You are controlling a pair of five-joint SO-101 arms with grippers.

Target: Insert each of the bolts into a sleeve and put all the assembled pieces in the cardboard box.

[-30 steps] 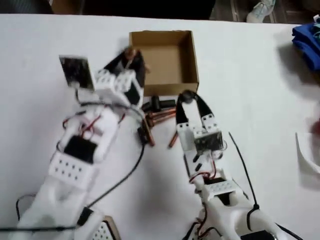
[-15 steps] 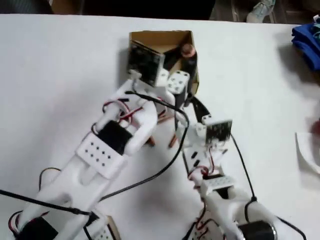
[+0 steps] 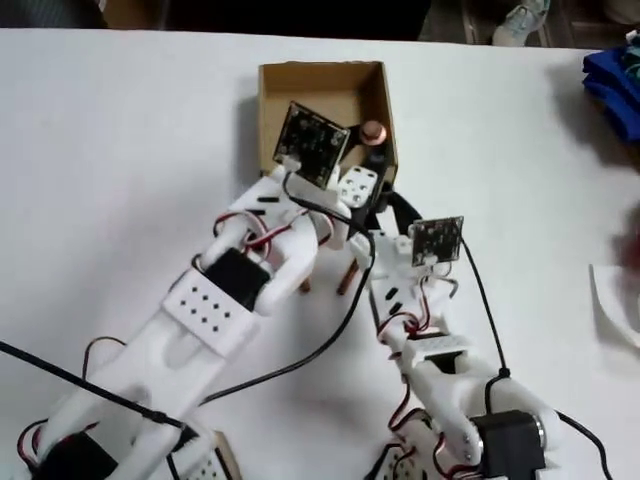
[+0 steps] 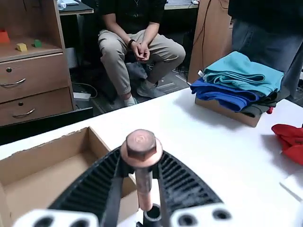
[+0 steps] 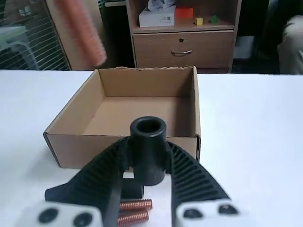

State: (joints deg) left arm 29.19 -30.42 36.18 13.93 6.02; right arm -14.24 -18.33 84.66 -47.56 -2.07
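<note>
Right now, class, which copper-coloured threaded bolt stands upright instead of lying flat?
The copper-coloured bolt clamped head-up in the left gripper; the other bolts lie flat on the white table.

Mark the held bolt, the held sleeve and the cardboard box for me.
bolt [image 4: 141, 144]: left wrist view, on its hexagonal head.
sleeve [image 5: 147, 158]: right wrist view, on its side wall.
cardboard box [image 5: 147, 82]: right wrist view, on the far inner wall.

White table with cardboard box, loose copper bolts near it, folded blue cloth at one edge
</note>
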